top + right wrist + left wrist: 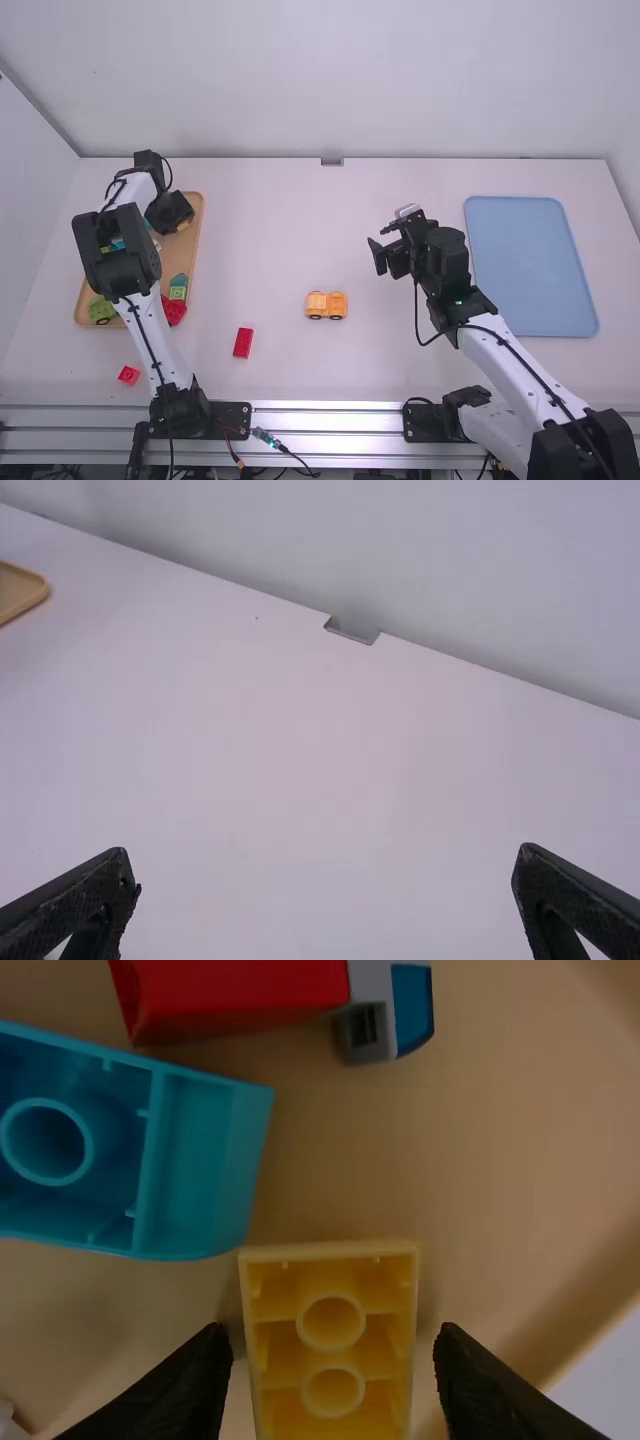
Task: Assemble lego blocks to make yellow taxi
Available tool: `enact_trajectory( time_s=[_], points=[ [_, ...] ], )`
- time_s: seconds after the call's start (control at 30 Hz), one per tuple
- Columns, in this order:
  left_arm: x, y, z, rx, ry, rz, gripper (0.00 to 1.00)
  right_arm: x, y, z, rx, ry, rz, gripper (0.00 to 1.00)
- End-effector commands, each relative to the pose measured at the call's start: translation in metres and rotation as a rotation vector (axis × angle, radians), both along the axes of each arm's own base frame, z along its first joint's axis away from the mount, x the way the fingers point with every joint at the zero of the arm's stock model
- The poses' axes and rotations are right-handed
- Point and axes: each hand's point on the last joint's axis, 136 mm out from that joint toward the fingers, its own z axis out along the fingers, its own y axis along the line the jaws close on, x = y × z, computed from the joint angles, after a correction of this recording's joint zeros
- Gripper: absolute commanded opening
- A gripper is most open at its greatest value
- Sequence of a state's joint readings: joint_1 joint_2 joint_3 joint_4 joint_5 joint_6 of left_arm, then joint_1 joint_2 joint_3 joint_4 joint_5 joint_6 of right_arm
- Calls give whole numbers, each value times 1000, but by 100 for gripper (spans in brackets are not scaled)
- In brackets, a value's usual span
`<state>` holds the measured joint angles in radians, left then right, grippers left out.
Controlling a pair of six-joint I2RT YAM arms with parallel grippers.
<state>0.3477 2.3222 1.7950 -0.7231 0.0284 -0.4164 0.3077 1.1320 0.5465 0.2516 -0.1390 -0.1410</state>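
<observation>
"While pale walls (320, 80) back the table (280, 220), high view, where's the yellow vehicle (327, 304)?"
"Right of the tray (198, 215)."
"Left wrist view?"
"Left gripper (172, 213) spread astride a yellow block (332, 1350) within the tray, grasping nothing."
"Right wrist view?"
"Right gripper (380, 244) wide apart, empty."

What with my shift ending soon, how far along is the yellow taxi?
Partway, it seems. Done: a wheeled yellow-orange car stands on the table. In hand: nothing yet; the left claw is open, fingers either side of a yellow block lying hollow side up in the tray; the right claw is open, empty. Left: probably gripping that block, turning it over and fitting it to the car.
</observation>
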Motion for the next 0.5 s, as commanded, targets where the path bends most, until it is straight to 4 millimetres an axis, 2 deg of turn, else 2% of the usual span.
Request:
enact_trajectory(
  time_s=[0.0, 0.13, 0.23, 0.37, 0.47],
  points=[
    [-14, -7, -15, -31, 55, 11, 49, 0, -1, -2, -1, 5, -6, 99],
    [-15, -8, -15, -34, 61, 11, 49, 0, 0, -2, -2, 6, -4, 99],
    [-15, -8, -15, -35, 62, 11, 51, 0, -1, -2, -2, 6, -7, 99],
    [-15, -8, -15, -33, 59, 11, 47, 0, 0, -2, -2, 6, -4, 99],
    [-15, -8, -15, -34, 60, 11, 40, 0, -1, -3, -3, 9, -6, 99]
  ],
)
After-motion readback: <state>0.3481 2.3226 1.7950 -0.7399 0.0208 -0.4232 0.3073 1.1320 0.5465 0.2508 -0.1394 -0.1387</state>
